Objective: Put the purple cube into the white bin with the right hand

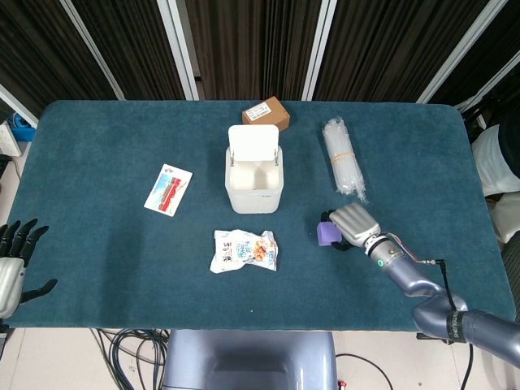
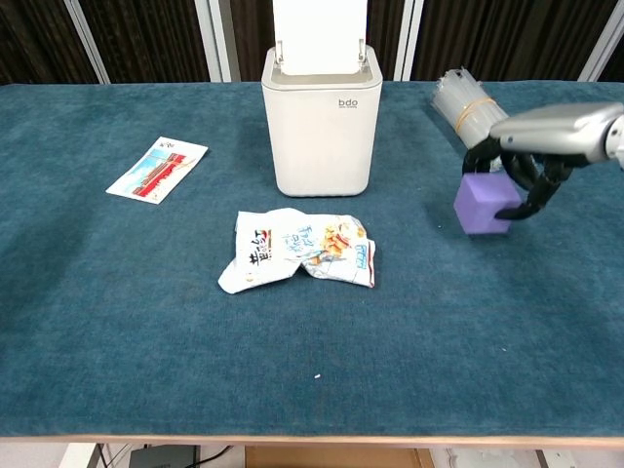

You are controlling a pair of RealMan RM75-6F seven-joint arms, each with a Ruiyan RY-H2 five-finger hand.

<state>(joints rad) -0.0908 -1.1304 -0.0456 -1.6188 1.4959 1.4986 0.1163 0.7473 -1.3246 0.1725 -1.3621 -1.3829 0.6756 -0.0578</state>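
Note:
My right hand (image 1: pixel 351 225) (image 2: pixel 531 154) grips the purple cube (image 1: pixel 325 234) (image 2: pixel 482 206) from the right, fingers curled around its sides, just above the cloth at the right of centre. The white bin (image 1: pixel 254 175) (image 2: pixel 320 124) stands in the table's middle with its lid flipped up, to the left of and beyond the cube. My left hand (image 1: pixel 14 264) hangs off the table's near left corner, fingers apart and holding nothing; the chest view does not show it.
A crumpled snack packet (image 1: pixel 244 249) (image 2: pixel 298 250) lies in front of the bin. A bundle of clear tubes (image 1: pixel 343 158) (image 2: pixel 481 116) lies beyond the right hand. A brown box (image 1: pixel 266 112) sits behind the bin, and a flat card packet (image 1: pixel 168 188) (image 2: pixel 157 169) lies at the left.

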